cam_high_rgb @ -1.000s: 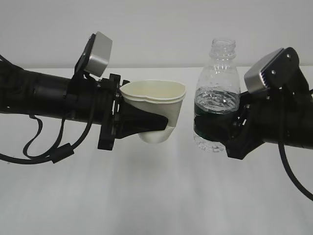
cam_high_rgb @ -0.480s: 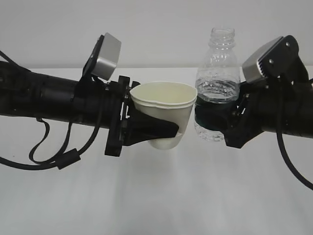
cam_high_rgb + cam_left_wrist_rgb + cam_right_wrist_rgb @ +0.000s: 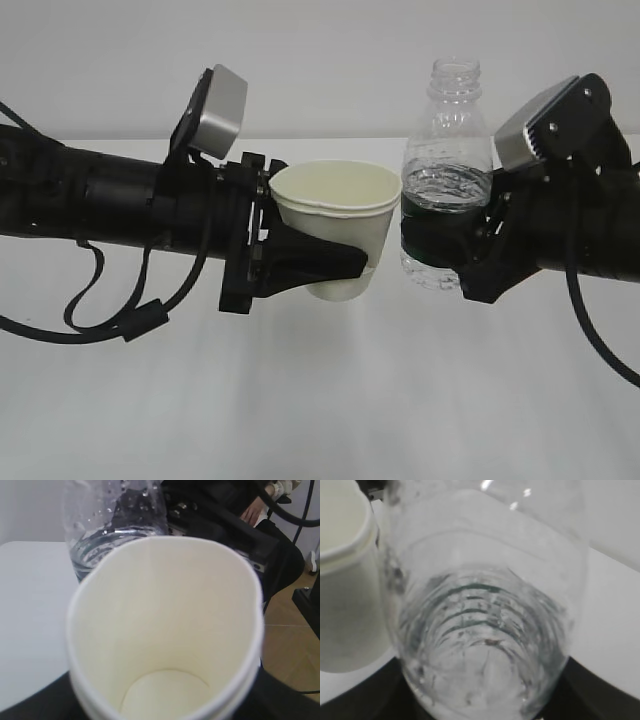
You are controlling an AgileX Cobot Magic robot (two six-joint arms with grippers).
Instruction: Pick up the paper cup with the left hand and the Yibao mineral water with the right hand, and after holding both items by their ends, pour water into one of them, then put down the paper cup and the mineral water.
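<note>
While both items hang above the white table (image 3: 320, 400), the paper cup (image 3: 338, 225) sits just left of center in the exterior view, upright, with dark fingers (image 3: 315, 262) of the left gripper (image 3: 330, 265) wrapped along its lower wall. Looks like a grasp on the cup; the fingers hug it and nothing else supports it. The water bottle (image 3: 445, 180) stands upright just right of center, uncapped, dark green label band at mid height, with the right gripper (image 3: 450, 250) clasping it around that band and the lower body. Cup rim and bottle side are touching or nearly so; hard to say from this angle.

Left wrist view: the cup fills the frame, cream inside, bottom looks dry, though focus is soft there. The bottle shows behind it at the upper left of the frame. Right wrist view: bottle fills the frame, water inside, cup at the left edge.

Progress: both pick-ups are done and the two items are brought together at the middle. Pouring looks not yet done, since the bottle is upright with water up to about the top of the label and the cup seems empty. Left: tip the bottle over the cup, then set both down on the table.
</note>
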